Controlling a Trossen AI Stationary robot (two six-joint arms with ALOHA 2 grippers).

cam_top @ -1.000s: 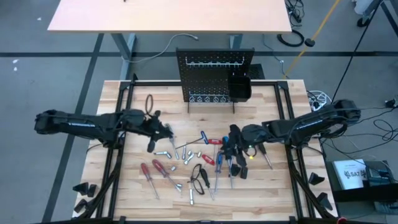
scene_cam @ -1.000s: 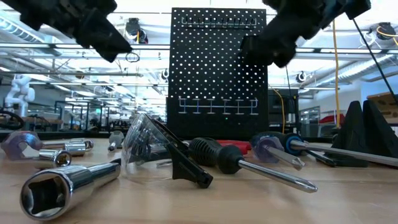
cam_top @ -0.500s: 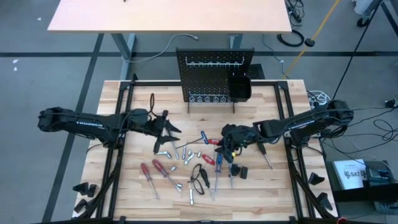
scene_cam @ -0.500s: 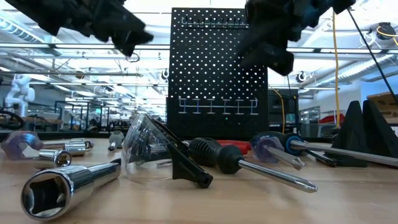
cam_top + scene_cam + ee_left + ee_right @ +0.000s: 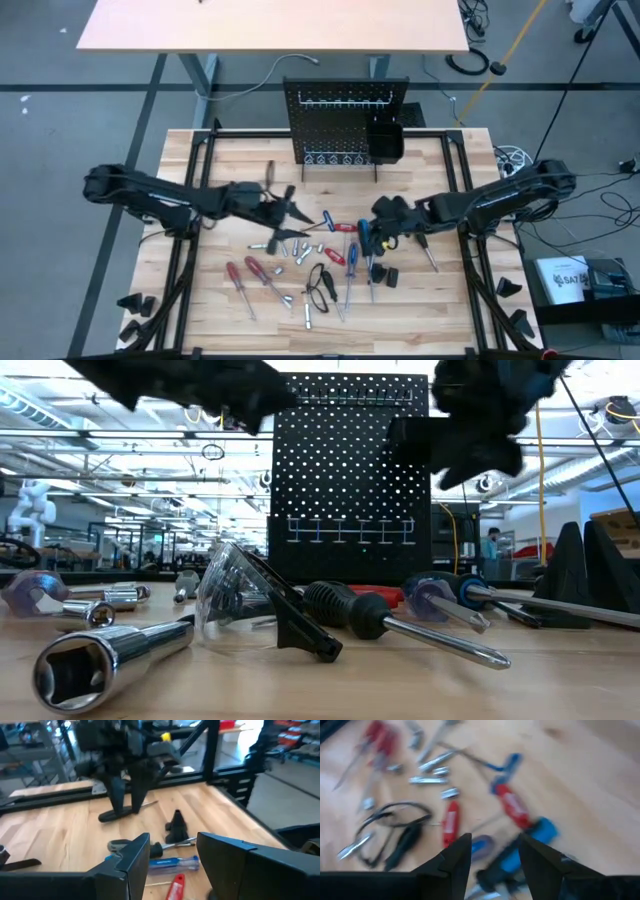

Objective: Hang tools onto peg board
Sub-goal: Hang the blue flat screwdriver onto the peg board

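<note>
1. the small hand tools [image 5: 320, 262] are lying scattered mid-tabletop, between both arms, well in front of the upright black perforated peg board [image 5: 345, 120].
2. the right gripper [image 5: 383, 225] is hovering open and empty just beside the blue-handled screwdrivers [image 5: 362, 240], whose long axes are running front to back.
3. the left gripper [image 5: 290, 212] is hanging open, empty, near the silver bits [image 5: 264, 243].

Peg board [image 5: 345, 125]: 1
Robot arms: 2
Red-handled screwdrivers [image 5: 255, 273], left group: 2
Black wedge blocks [image 5: 130, 302], table corners: 4
</note>
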